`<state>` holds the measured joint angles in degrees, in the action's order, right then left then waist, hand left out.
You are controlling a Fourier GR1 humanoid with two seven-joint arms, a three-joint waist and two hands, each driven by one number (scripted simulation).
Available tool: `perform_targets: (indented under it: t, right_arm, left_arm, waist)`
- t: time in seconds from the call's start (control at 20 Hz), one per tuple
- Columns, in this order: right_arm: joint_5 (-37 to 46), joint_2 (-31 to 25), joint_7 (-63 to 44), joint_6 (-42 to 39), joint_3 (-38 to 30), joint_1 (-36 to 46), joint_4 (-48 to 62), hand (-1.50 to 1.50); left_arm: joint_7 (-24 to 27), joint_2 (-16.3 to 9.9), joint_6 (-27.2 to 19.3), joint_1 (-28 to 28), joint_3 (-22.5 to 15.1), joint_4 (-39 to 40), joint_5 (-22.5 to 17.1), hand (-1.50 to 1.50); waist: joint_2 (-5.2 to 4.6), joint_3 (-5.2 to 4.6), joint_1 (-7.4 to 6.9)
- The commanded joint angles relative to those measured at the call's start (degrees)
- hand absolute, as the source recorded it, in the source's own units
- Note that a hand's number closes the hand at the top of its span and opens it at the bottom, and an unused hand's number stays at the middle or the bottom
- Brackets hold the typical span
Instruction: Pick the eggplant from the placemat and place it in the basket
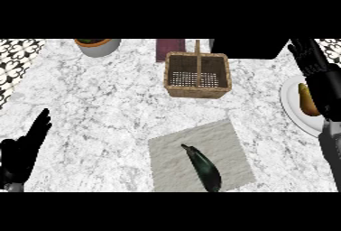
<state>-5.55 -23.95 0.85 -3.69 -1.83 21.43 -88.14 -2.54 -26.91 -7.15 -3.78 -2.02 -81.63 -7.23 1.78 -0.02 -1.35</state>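
Left hand (23, 149): rested at the view's left edge, fingers straight and pressed together, pointing up, holding nothing.
Pot (98, 46): stood at the counter's far left, well apart from the work.
Mat (200, 155): lay flat near the front, below the basket.
Eggplant (204, 168): lay on the mat, dark and slender, stem end pointing up-left; nothing touched it.
Basket (198, 75): sat beyond the mat, handle across its middle, nothing showing inside.
Plate (293, 106): was at the right edge with a yellowish food on it, partly behind the right arm.
Right hand (307, 55): was raised at the far right, fingers straight and spread, well apart from the eggplant.
Progress: nothing appeared done yet; the reach, grasp, carry and drop all seemed left.
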Motion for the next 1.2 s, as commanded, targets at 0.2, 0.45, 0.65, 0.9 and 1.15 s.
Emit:
perform_targets:
  t: [0.2,0.45,0.65,0.9,1.15]
  right_arm:
    - [-10.1,8.6,-4.2,-15.3,10.4,-0.2,12.1,1.5]
    - [-11.5,21.1,3.6,-23.9,24.9,-5.4,8.3,-1.5]
    - [5.3,22.4,0.1,-10.2,35.2,-13.1,-1.7,-1.5]
    - [16.7,17.7,-14.7,-3.7,33.8,-3.3,-7.1,-1.5]
    - [19.9,9.3,-26.1,-10.7,25.9,11.3,-7.2,-1.5]
  left_arm:
    - [5.6,1.8,5.0,10.2,-4.8,-8.0,0.4,0.0]
    - [3.0,3.5,7.9,12.9,-7.5,-9.6,-1.5,0.0]
    - [2.1,5.1,6.5,16.3,-6.7,-5.8,-0.1,0.0]
    - [4.3,4.7,7.6,11.9,-6.5,-7.4,-0.4,0.0]
    - [3.7,3.8,8.8,12.8,-6.1,-7.8,-0.6,0.0]
  waist:
    - [-3.18,0.19,-1.11]
    - [-1.99,0.16,0.43]
    - [-1.52,-0.03,2.79]
    - [-1.15,-0.15,2.39]
    - [-1.45,-0.16,1.19]
